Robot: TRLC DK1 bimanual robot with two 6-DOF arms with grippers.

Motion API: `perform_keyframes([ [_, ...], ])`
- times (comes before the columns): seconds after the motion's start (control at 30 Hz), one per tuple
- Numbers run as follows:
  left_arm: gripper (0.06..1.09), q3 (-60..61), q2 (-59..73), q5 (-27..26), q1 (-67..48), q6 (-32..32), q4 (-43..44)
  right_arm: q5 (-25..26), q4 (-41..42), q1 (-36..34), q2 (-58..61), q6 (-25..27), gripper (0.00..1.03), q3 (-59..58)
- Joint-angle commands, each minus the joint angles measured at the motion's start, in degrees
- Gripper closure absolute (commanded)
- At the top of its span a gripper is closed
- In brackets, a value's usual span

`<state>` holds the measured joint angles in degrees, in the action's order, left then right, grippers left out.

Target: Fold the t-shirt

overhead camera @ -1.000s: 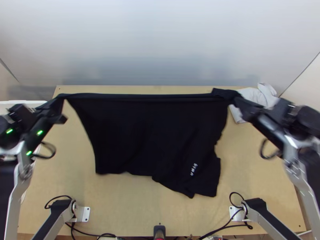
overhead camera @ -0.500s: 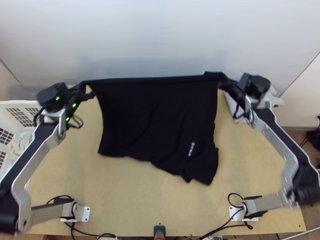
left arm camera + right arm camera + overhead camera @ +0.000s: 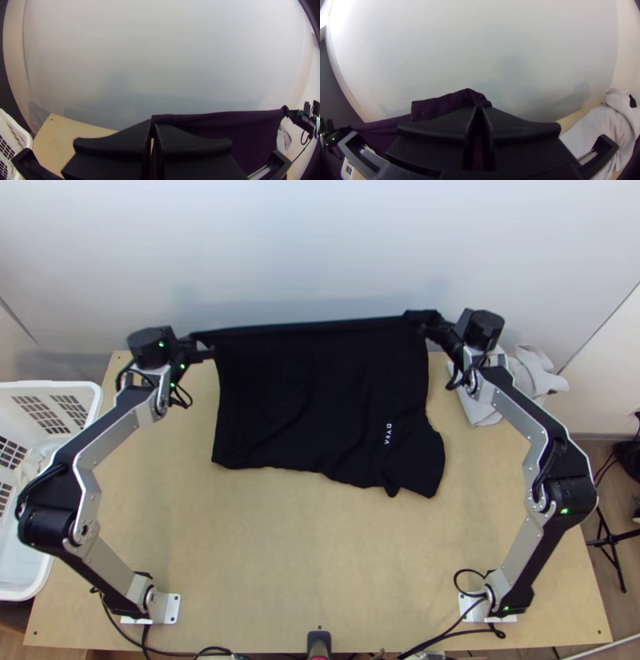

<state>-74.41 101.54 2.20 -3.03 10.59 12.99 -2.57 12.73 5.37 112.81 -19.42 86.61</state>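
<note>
T-shirt point(image 3: 312, 400), black, far edge taut

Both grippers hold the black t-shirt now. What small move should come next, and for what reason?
I would probably lower the left gripper and right gripper together toward the table. They pinch the far edge of the t-shirt near its two ends, and that edge looks taut and raised, so this should lay it flat.

And here we are in what looks like a robotics lab, folks: two jointed arms point(image 3: 53, 524) on metal plates point(image 3: 170, 609) fixed to a plain wooden table point(image 3: 320, 556), cables point(image 3: 458, 633) trailing along its near edge! Behind it rises a pale, bare backdrop point(image 3: 320, 252), and a black stand point(image 3: 610, 550) is planted on the wood-look floor point(image 3: 590, 456).
</note>
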Motion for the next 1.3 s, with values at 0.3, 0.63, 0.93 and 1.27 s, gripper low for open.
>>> perform_keyframes([
  [0.3, 1.05, 11.83, 2.17, 0.18, -1.98, -4.96, -0.43, 0.99, 1.77, 2.28, -15.96, 2.46, 1.0, -32.56],
  [0.63, 0.93, 11.83, 4.28, 0.18, -2.07, -5.58, -3.15, 1.07, -3.15, 5.01, -18.33, 4.04, 1.0, -40.11],
  [0.93, 0.11, 6.56, 5.34, 0.0, -1.98, -3.65, -19.15, -4.46, -10.09, 4.13, -18.07, 2.37, 0.03, -36.25],
  [1.27, 0.11, 7.26, -5.65, -4.83, 0.48, -3.82, -33.3, -16.94, -29.26, 2.81, -35.56, 2.11, 0.03, -36.69],
])
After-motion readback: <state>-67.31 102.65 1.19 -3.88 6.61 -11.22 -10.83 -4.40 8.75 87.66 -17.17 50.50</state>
